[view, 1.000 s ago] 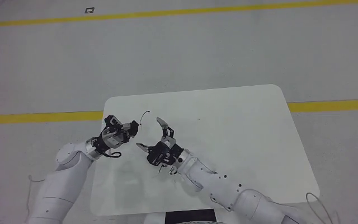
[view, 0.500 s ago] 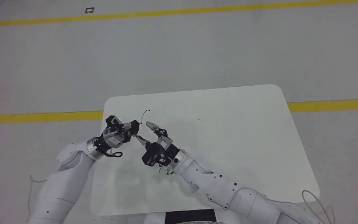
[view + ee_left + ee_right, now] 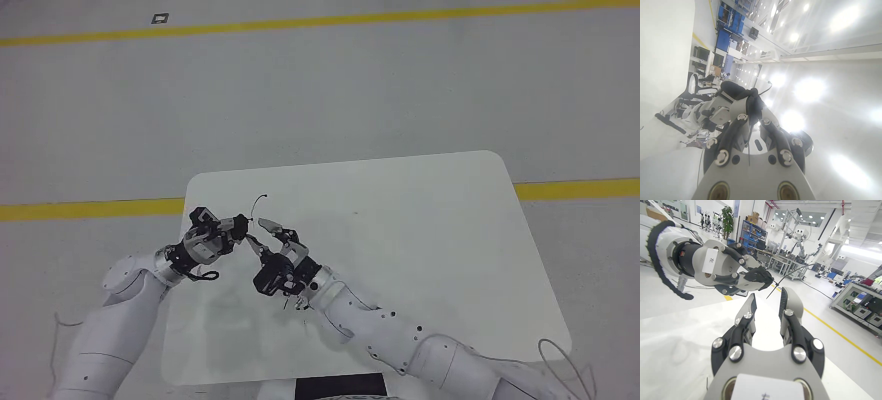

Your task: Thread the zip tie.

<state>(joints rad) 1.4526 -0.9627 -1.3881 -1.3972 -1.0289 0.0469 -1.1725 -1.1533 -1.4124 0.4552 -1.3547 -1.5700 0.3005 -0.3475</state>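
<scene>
Over the left side of the white rounded table (image 3: pixel 420 220), the left gripper (image 3: pixel 240 228) held the thin black plastic zip tie (image 3: pixel 795 273) clear of the surface, pinched between its black-padded fingertips. One long strand of the tie arced up and away toward the far side, and a short pointed end poked out toward the right gripper (image 3: pixel 768 294). That claw stood partly closed, with its ribbed pads either side of the short end and just beside it, touching nothing.

By my reckoning the job was well along. The tie was picked up and presented, but I saw no loop in it, though a thin strand already passed through the head at the left fingertips. Gripping the short tip that poked through and pulling it on remained.

As for writing, a small white sticker (image 3: pixel 709 260) on the left gripper's housing bore a single printed character, and a similar label (image 3: pixel 764 389) sat on the right wrist. I made out no brand.
</scene>
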